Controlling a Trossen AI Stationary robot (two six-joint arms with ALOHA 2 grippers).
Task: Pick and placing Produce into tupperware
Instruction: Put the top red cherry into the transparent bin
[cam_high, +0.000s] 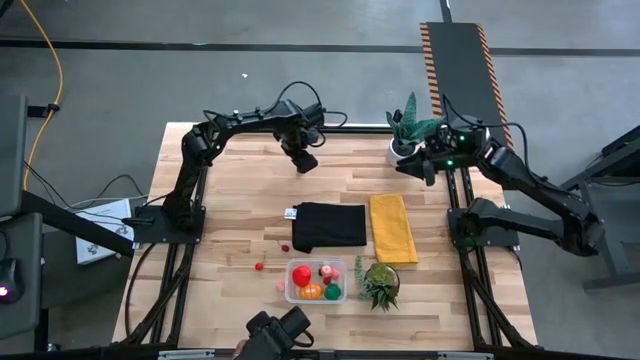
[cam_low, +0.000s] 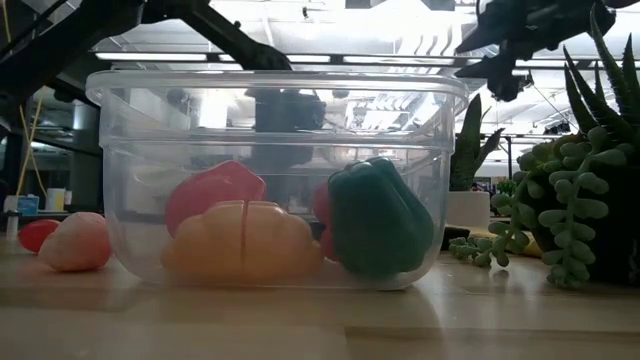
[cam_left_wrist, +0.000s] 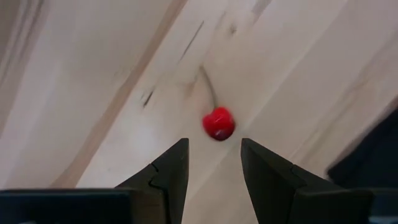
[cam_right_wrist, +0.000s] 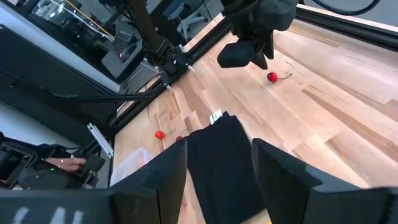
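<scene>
My left gripper hovers open above the far middle of the table. In its wrist view the open fingers stand just short of a small red cherry with a thin stem, which lies on the bare wood. The right wrist view shows the same cherry below my left gripper. The clear tupperware sits near the table's near edge and holds red, orange, green and pink produce. Tiny berries lie loose to its left. My right gripper waits open at the far right.
A black cloth and a yellow cloth lie mid-table. A spiky potted plant stands right of the tub, and another in a white pot stands by my right gripper. A pink fruit sits outside the tub's left wall.
</scene>
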